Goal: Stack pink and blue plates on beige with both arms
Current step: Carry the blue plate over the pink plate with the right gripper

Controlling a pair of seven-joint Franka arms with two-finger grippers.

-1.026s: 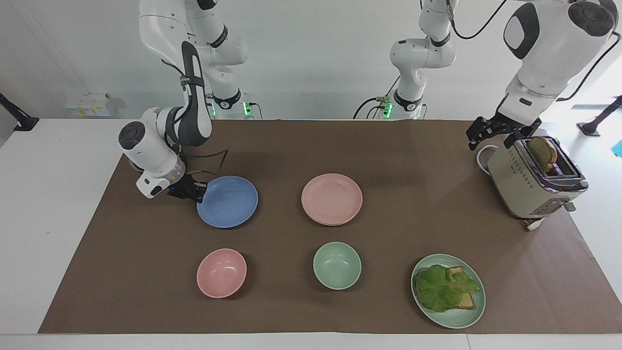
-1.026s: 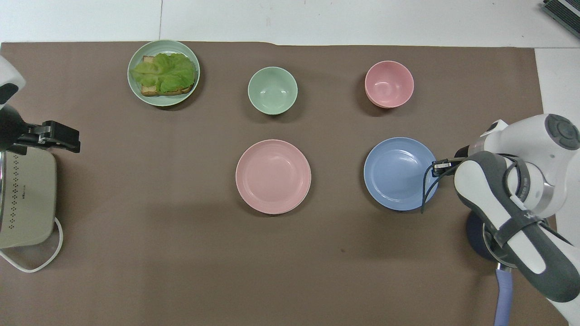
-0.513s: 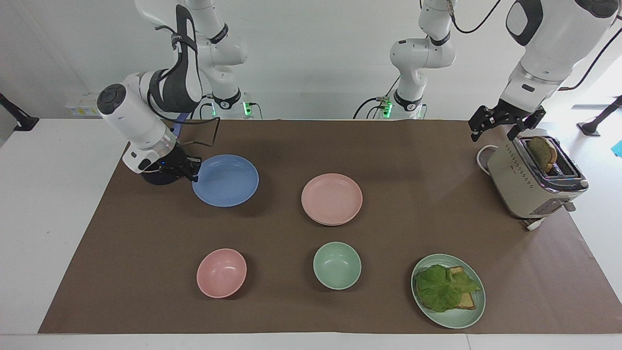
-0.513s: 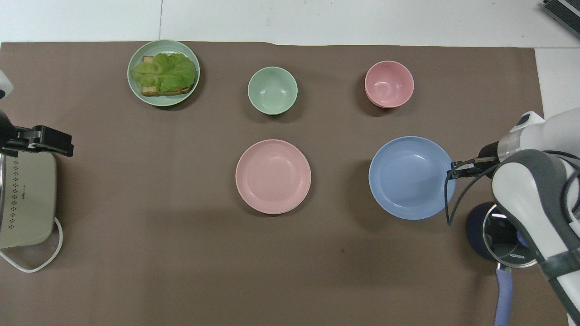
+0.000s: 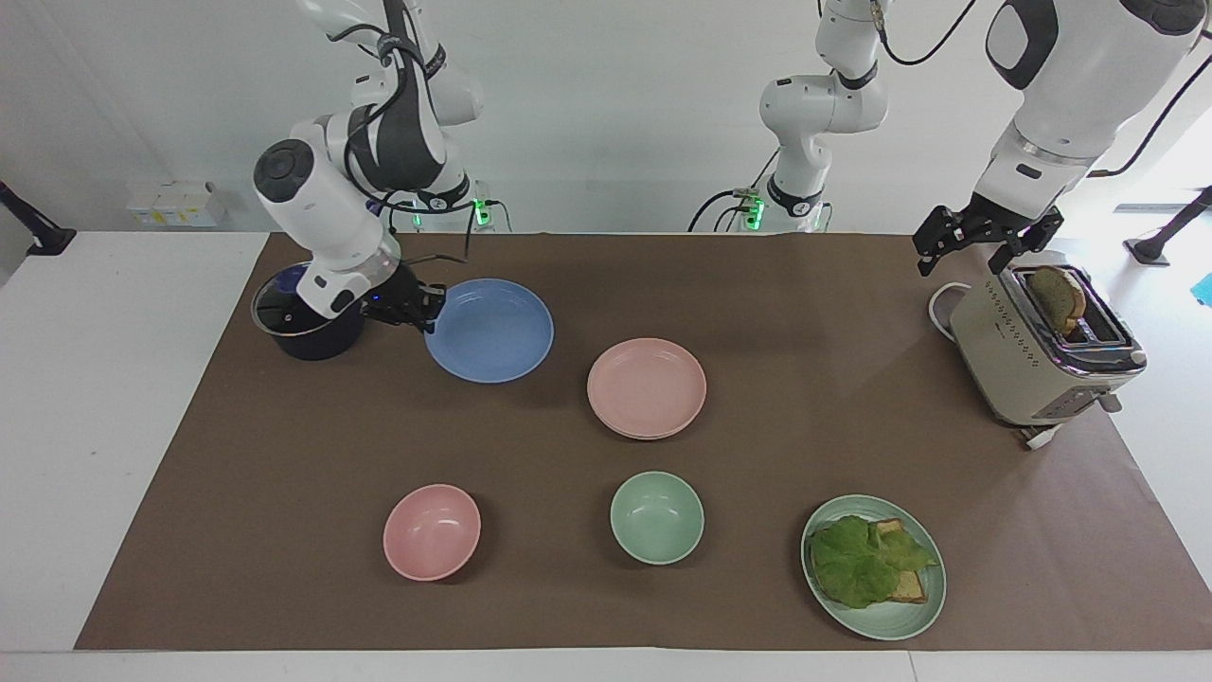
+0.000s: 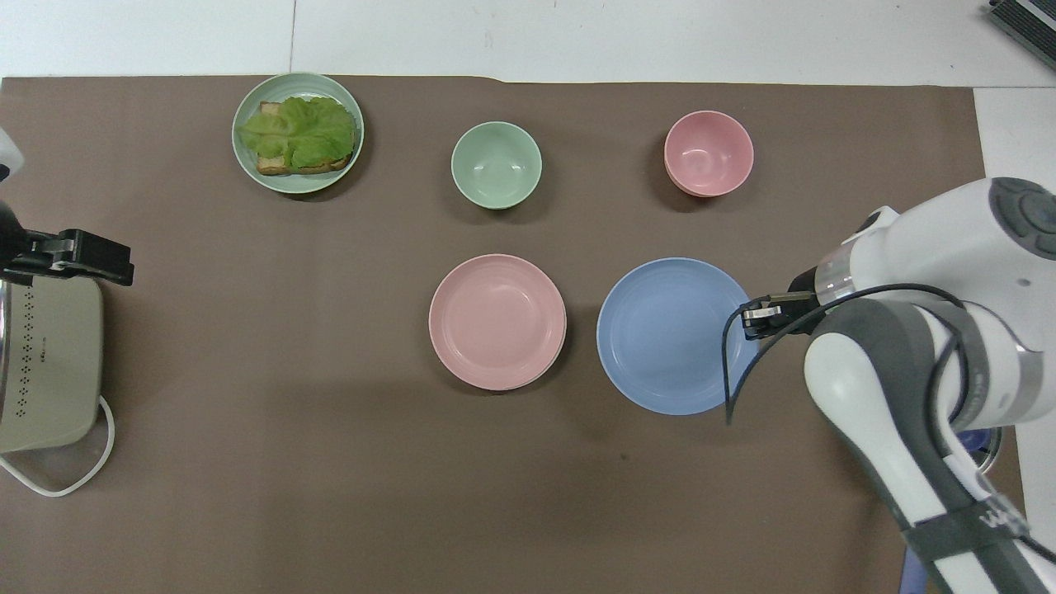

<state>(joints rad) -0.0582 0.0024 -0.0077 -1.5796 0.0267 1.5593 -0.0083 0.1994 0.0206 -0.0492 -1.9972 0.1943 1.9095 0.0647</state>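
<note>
My right gripper (image 5: 426,311) (image 6: 747,318) is shut on the rim of the blue plate (image 5: 489,330) (image 6: 672,334). It holds the plate level in the air, over the mat beside the pink plate (image 5: 647,386) (image 6: 497,320). The pink plate lies at the middle of the mat on top of another plate. Only a thin pale rim of that one shows, so the beige plate is all but hidden. My left gripper (image 5: 973,254) (image 6: 103,262) waits open in the air over the toaster (image 5: 1042,365) (image 6: 45,363).
A dark pot (image 5: 308,327) stands near the right arm's base. Farther from the robots lie a pink bowl (image 5: 432,531) (image 6: 709,153), a green bowl (image 5: 656,517) (image 6: 496,164) and a green plate (image 5: 885,627) (image 6: 297,186) bearing lettuce and toast. Toast sticks up from the toaster.
The right gripper has lifted the blue plate off the mat and carried it toward the pink plate, uncovering the dark pot. The left gripper rose slightly.
</note>
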